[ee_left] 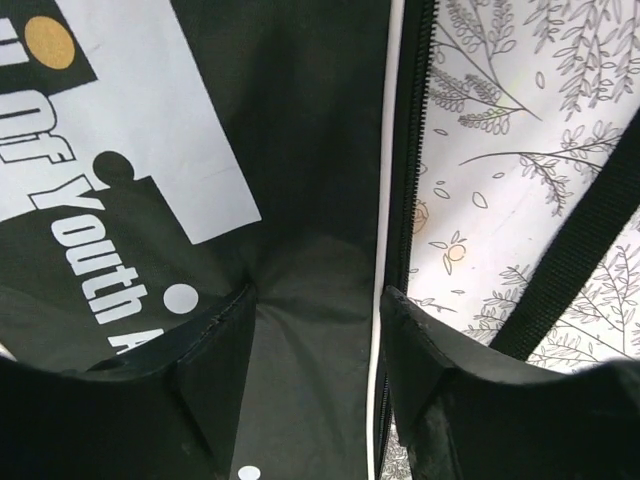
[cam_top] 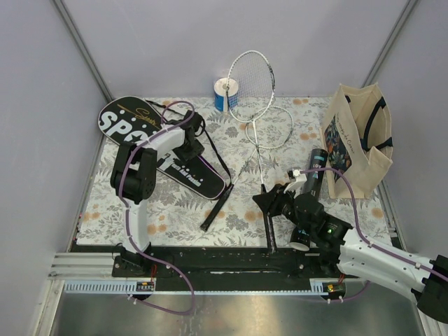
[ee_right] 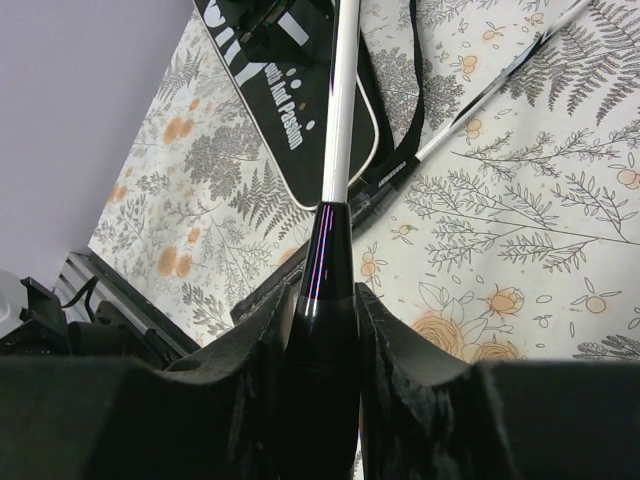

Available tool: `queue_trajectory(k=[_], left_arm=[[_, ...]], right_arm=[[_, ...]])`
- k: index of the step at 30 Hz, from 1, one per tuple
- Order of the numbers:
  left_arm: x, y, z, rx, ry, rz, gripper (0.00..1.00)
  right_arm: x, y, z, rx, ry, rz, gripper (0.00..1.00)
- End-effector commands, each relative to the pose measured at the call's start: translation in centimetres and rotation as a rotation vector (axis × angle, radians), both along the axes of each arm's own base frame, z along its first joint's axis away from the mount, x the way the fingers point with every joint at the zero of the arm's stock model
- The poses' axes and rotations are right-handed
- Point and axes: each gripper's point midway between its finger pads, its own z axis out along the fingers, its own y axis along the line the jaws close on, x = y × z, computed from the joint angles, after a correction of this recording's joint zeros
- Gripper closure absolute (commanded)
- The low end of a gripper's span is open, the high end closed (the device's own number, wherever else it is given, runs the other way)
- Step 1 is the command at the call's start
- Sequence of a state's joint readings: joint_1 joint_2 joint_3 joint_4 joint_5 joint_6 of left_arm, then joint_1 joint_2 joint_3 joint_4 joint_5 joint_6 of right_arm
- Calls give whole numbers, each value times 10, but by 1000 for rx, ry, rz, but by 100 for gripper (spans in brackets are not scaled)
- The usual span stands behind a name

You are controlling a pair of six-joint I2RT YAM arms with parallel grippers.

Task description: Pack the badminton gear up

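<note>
within my right gripper (ee_right: 320, 315): racket handle (ee_right: 324, 262), clenched for packing.
under my left gripper (ee_left: 315, 310), jaws apart: the racket cover (ee_left: 300, 180), edge to lift.

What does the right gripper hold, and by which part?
The right gripper holds a racket by its black handle, near where the white shaft begins.

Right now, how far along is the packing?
Done: nothing; SPORT cover lies flat, gear outside it. In hand: right tool grips one racket's handle; left tool straddles the cover's zipper edge. Left: that racket, the second racket, the tube.
</note>
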State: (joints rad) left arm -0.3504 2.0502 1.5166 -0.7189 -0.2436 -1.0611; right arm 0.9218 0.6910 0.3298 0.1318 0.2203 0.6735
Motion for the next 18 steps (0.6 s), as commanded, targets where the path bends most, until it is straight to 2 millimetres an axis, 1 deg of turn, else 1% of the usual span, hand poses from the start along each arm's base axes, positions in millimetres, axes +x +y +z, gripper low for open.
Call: queue_trajectory(k=[1, 4, 5, 7, 9, 11, 13, 16, 18], left_arm=[[9, 1, -7, 29, 20, -13, 43], [1, 4, -20, 48, 54, -23, 43], [-3, 6, -24, 56, 66, -29, 46], [-9, 12, -28, 81, 78, -31, 58], [-14, 18, -33, 106, 94, -36, 75], [-16, 21, -31, 107, 98, -47, 90], [-16, 23, -27, 107, 95, -63, 100], [-14, 28, -7, 131, 51, -83, 100], [-11, 31, 13, 142, 7, -117, 100]], right_arm=[[9, -3, 20, 13, -83, -28, 100], [9, -2, 20, 8, -86, -24, 100], [9, -2, 19, 6, -84, -24, 100], [10, -1, 21, 11, -88, -24, 100], [9, 0, 19, 11, -84, -20, 100], [10, 0, 20, 13, -84, -20, 100], [10, 2, 18, 10, -81, -15, 100], [9, 4, 16, 7, -75, -5, 100], [7, 7, 14, 4, -68, 12, 100]])
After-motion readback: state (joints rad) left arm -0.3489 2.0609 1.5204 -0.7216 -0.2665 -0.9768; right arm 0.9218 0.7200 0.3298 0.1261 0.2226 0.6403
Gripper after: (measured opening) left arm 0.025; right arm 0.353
